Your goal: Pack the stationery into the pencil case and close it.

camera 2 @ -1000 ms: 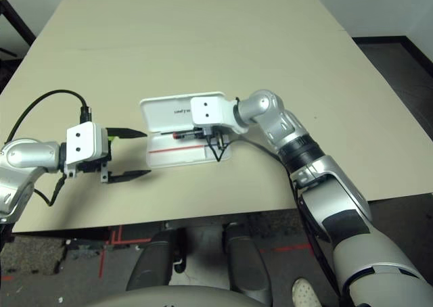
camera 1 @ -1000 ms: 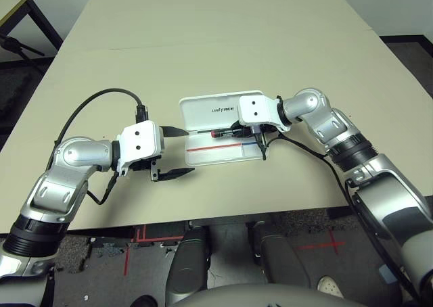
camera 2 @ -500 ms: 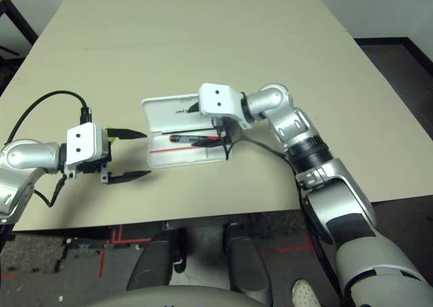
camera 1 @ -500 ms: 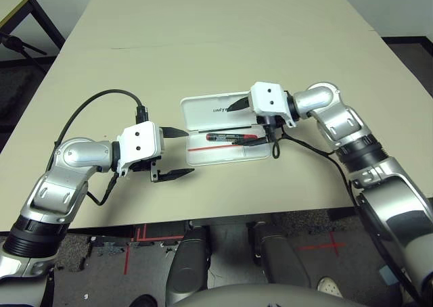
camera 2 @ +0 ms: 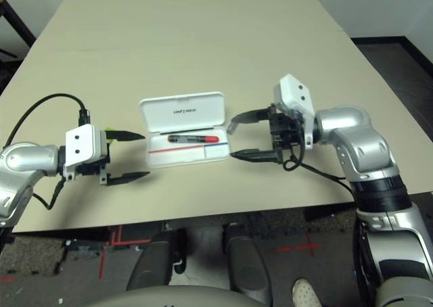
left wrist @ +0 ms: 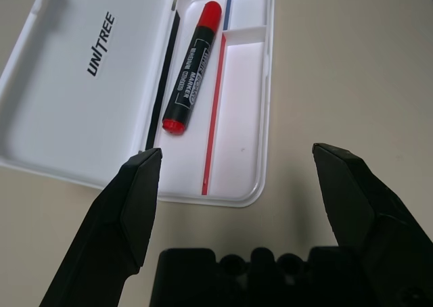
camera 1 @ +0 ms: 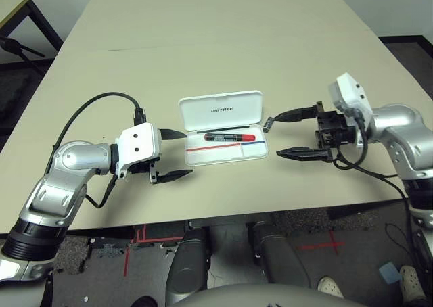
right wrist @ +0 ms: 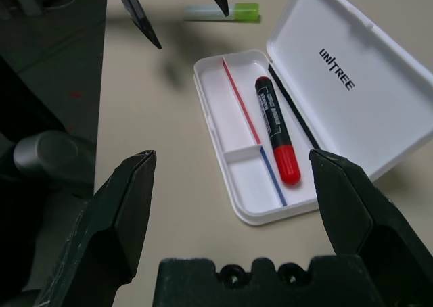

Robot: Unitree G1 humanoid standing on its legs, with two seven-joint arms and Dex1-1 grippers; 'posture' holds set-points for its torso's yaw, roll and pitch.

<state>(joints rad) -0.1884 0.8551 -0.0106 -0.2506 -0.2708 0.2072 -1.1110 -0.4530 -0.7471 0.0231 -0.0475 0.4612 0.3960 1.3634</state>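
Near the front edge of the long beige table (camera 1: 223, 43), the left gripper (camera 1: 177, 154) hovered with its two black fingers spread wide and nothing between them, pointing toward the open case. On the other side, the right gripper (camera 1: 292, 134) hung just off the case's right end, its fingers likewise spread wide and empty, aimed back toward the case. Between the two, a little way in from the front edge, lay the flat white hard-plastic pencil case (camera 1: 223, 128) with rounded corners, its hinged lid swung open toward the far side so that the dark "UNITREE" lettering faced upward. In the tray of the case, along the hinge side, rested the black marker with a red cap (camera 1: 230, 137), lying lengthwise with the cap toward the robot's right. Beside it, nearer the front wall of the tray, lay the thin red-and-blue pencil (left wrist: 214, 104), running parallel to the marker across a small divider. Out on the table beyond the left gripper's fingers, left of the case, lay the pale highlighter with a lime-green cap (right wrist: 222, 11), outside the case. Farther back the tabletop showed a seam running across it.
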